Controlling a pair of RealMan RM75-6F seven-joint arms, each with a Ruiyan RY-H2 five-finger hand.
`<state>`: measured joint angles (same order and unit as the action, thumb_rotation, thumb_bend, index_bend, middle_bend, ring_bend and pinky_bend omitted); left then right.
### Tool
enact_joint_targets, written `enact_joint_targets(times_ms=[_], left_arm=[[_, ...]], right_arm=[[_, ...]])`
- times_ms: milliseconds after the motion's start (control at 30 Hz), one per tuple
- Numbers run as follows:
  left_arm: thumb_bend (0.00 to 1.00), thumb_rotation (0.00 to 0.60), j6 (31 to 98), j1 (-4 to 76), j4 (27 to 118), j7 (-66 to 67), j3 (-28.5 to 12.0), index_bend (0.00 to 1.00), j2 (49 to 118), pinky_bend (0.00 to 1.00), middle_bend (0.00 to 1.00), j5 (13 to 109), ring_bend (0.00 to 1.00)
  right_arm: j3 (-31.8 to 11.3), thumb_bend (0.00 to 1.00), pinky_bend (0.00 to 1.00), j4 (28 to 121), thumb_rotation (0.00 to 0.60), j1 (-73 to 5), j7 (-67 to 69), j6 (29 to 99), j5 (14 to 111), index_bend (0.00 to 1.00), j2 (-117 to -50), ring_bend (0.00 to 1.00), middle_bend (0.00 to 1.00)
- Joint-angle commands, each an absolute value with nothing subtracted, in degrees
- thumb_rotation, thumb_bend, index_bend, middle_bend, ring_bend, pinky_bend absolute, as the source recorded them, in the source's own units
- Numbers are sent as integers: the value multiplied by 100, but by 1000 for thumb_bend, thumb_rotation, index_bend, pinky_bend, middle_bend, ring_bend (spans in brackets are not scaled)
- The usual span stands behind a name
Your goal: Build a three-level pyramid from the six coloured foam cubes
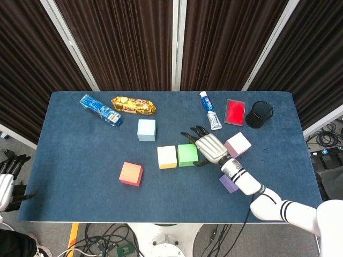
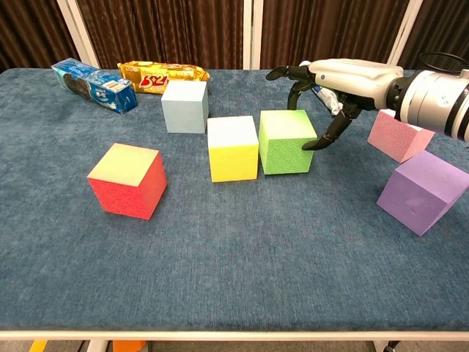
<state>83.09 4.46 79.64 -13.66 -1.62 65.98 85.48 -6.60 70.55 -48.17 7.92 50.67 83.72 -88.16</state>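
Note:
The yellow cube (image 1: pixel 167 157) and green cube (image 1: pixel 188 155) sit side by side mid-table with a thin gap between them. My right hand (image 1: pixel 208 147) hovers at the green cube's (image 2: pixel 286 141) right side, fingers spread and curved, one fingertip (image 2: pixel 311 144) at its edge, holding nothing. The light blue cube (image 1: pixel 146 129) stands behind the pair and the red-orange cube (image 1: pixel 131 173) in front to the left. The pink cube (image 1: pixel 237 144) and purple cube (image 1: pixel 229 183) lie beside my right forearm. My left hand (image 1: pixel 7 172) hangs off the table's left side, empty.
Along the back of the blue table (image 1: pixel 75 160) lie a blue biscuit packet (image 1: pixel 101 110), a gold snack packet (image 1: pixel 133 105), a toothpaste tube (image 1: pixel 210 110), a red box (image 1: pixel 235 112) and a black cup (image 1: pixel 259 114).

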Motion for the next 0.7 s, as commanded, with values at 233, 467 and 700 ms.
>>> enact_joint_targets(times_ms=[233,467,700], left_arm=[[0,600,8311,443,7962,-1409,-163,148,6567,128,119,8544,53],[0,600,8319,441,7942,-1429,-152,148,6571,129,119,8561,53],[0,600,8312,446,7922,-1462,-156,148,6576,129,119,8557,53]], right_arm=[[-695,293,0,6954,600,-4854,776,5016,8303,0,-8948,34,430],[-697,237,0,6956,600,-4862,791,5012,8299,0,-8975,35,430],[-715,235,0,6955,600,-4887,817,4986,8283,0,-9016,35,427]])
